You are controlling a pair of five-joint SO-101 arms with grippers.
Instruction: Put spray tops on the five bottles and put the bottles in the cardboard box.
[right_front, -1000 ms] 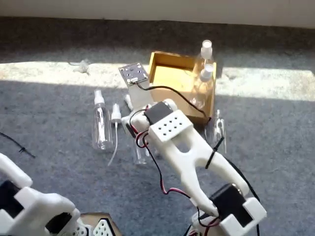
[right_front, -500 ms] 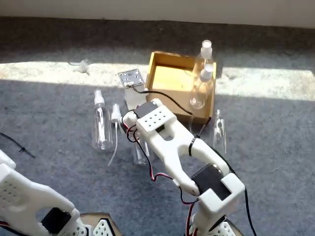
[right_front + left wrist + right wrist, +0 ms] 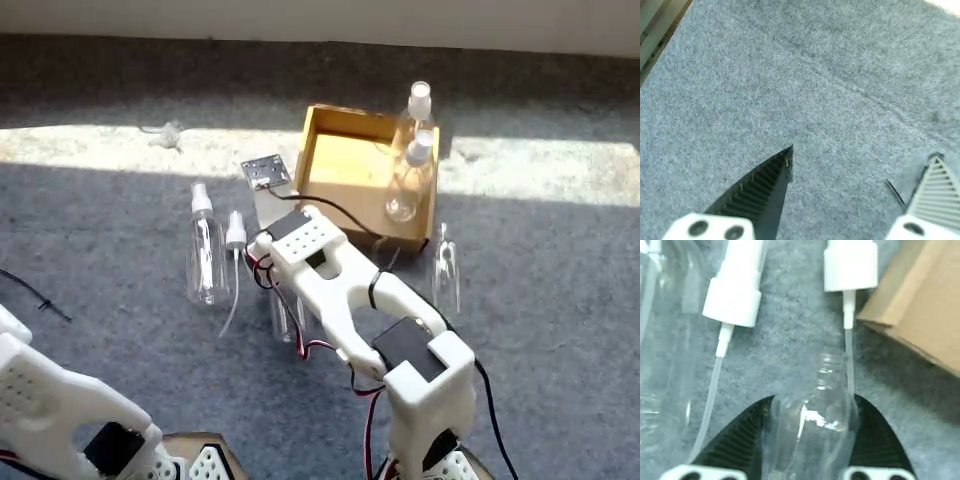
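Indoor carpeted room, type undetermined: grey carpet (image 3: 560, 330) throughout, pale wall (image 3: 300, 15) along upper frame edge, sunlight band (image 3: 80, 145) across the carpet.

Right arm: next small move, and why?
Probably clamp the right pincer firmly on the bottle: it straddles the uncapped bottle lying on the carpet, and grip isn't clearly tight. A spray top lies just beyond the neck.

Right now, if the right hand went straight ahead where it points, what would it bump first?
The uncapped bottle sits inside the right hand, so that comes first. Just past its neck lies a white spray top, tube beside the bottle; how close is hard to judge.
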